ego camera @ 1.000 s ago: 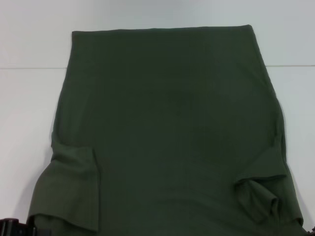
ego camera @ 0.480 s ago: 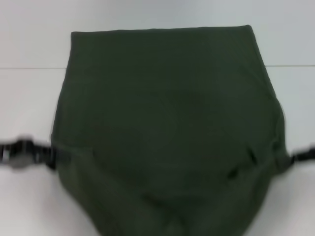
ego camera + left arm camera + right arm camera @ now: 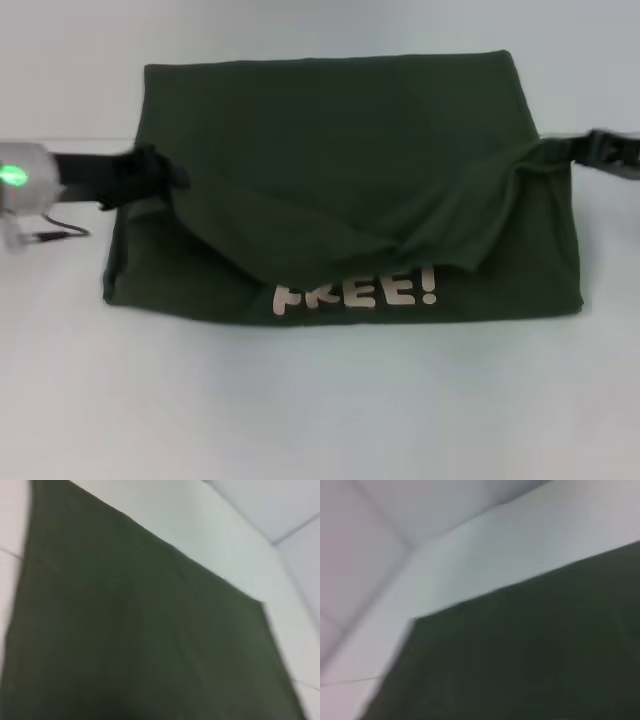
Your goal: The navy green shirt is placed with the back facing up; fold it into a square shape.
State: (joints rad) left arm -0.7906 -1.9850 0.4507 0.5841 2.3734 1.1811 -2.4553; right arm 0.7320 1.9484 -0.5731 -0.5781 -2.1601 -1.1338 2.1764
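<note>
Both grippers, left (image 3: pixel 150 172) and right (image 3: pixel 560 150), each pinching the dark olive-green cloth T-shirt (image 3: pixel 340 150), carried its near half rearward; release presumably follows.

Whitish "FREE!" lettering (image 3: pixel 356 291) on folded navy green shirt (image 3: pixel 330 140)

Left arm: the last link is a light grey, rounded housing with a lit green lamp (image 3: pixel 13 176) on its side. A thin dark cable (image 3: pixel 62 234) loops out beneath the housing. Ahead of the housing the wrist section is black and box-like, ending in the black left hand (image 3: pixel 150 172); its outline is blurred and no screws or markings can be made out.

Right arm: only the black right hand (image 3: pixel 600 150) and a short dark, slightly grey-toned section behind it show; detail is too blurred to read.
</note>
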